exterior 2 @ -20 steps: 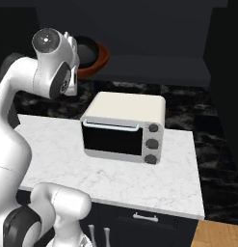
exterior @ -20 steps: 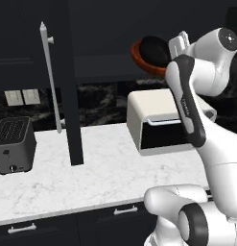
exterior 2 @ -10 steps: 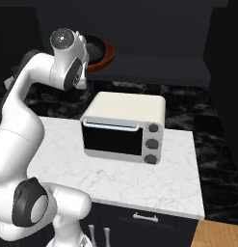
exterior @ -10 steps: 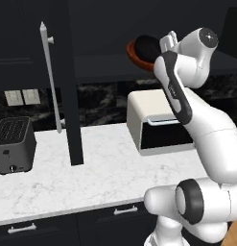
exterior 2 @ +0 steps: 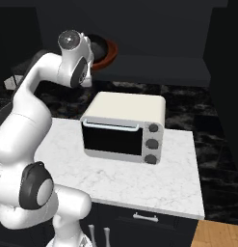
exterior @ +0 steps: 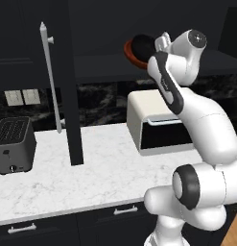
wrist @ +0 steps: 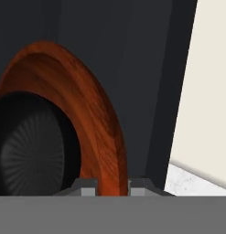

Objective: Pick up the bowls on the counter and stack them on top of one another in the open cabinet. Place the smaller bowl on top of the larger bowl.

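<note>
The gripper (wrist: 112, 183) is clamped on the rim of the reddish-brown bowl (wrist: 94, 114), with the black bowl (wrist: 34, 146) inside; a bump on the cabinet shelf (exterior: 100, 67) could spill both

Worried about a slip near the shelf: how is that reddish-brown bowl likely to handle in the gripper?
The larger bowl looks rigid and glossy, so probably slippery. The gripper straddles only its thin rim, so it may pivot. The smaller bowl sits inside it, adding weight, and could shift.

Glossy wood-like larger bowl (wrist: 94, 119), matt ribbed smaller bowl (wrist: 32, 146), veined marble counter (exterior: 115, 173)
</note>
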